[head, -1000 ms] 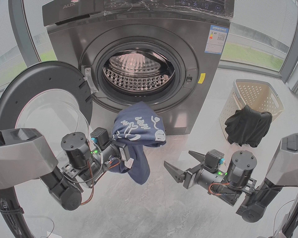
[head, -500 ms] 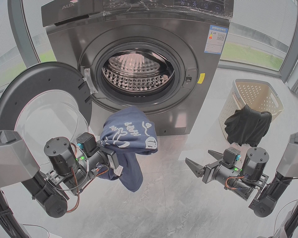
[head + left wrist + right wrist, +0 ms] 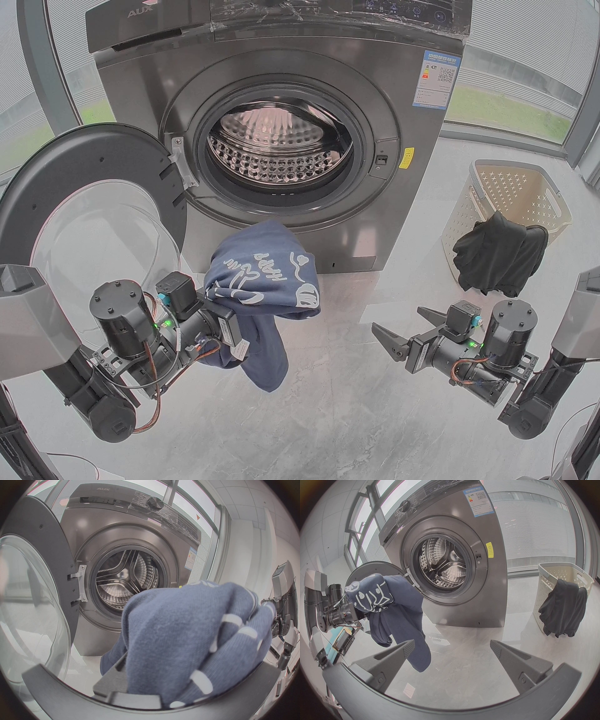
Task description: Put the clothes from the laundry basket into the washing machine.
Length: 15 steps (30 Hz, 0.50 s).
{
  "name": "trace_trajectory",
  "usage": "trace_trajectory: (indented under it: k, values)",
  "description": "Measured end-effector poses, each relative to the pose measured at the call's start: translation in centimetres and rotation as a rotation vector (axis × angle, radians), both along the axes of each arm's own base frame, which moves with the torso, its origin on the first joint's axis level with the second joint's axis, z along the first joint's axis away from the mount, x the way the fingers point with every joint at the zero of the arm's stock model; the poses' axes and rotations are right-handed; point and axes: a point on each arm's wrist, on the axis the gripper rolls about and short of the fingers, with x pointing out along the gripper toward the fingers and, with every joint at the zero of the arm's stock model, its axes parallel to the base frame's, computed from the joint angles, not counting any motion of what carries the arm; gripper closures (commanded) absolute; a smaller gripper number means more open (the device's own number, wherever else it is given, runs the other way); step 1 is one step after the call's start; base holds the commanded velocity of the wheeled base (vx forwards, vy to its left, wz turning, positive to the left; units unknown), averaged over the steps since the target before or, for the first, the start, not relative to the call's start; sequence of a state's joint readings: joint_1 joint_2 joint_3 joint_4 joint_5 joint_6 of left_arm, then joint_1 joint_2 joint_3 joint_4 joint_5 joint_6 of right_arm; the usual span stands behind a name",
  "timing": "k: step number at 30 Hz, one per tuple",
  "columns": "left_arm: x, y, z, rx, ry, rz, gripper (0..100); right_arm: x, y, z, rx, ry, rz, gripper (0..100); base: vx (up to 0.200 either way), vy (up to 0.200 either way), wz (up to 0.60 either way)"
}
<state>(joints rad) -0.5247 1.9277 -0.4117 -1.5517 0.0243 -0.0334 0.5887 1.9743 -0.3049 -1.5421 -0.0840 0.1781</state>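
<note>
Head view: gripping navy white-printed cloth garment in closed left gripper, low, just near of grey metal washing machine; holding right gripper wide open, empty, farther right.

Dark right pincer, orange cables

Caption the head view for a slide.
Left gripper holds a navy shirt before the open washer; right gripper is open; a black garment drapes over the basket.

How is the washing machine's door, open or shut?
Open. The door stands swung out on its hinge beside the washing machine, and the shiny drum shows through the round opening.
</note>
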Motion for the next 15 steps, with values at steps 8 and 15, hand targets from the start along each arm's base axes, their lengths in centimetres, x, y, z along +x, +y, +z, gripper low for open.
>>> trace_trajectory:
  k: [8,15]
  values:
    - [-0.05,-0.1,-0.02,0.0,0.0,-0.003,100,-0.13,0.09,-0.19,-0.004,0.008,0.005,0,0.2,0.0,0.0]
    - [-0.04,-0.06,-0.1,0.002,0.003,0.0,100,-0.21,0.06,-0.32,-0.009,0.013,0.006,0,0.171,0.0,0.0]
